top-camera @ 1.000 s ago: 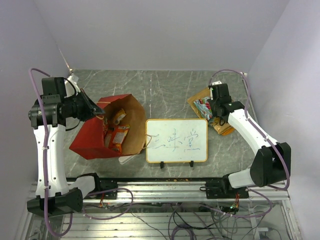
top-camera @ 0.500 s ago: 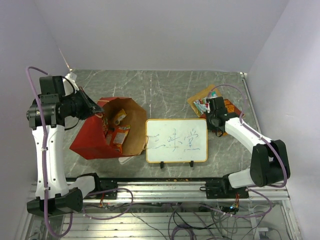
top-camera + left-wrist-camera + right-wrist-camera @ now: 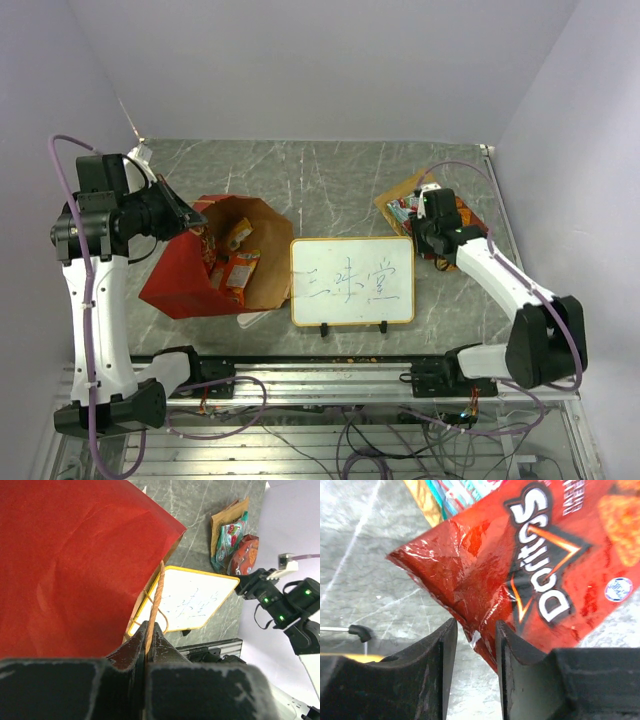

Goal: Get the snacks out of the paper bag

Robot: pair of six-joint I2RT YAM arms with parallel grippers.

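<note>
A slip of the left fingers [image 3: 131, 650] pinching its handle [image 3: 156, 595] would slump the paper bag [image 3: 75, 565] (left of the whiteboard [image 3: 352, 280]); right fingers [image 3: 437, 655], narrowly parted, hold nothing.

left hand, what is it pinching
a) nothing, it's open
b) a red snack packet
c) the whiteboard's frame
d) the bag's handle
d: in the left wrist view the left hand is shut on the thin handle of the red bag, which runs down between its fingers.
</note>
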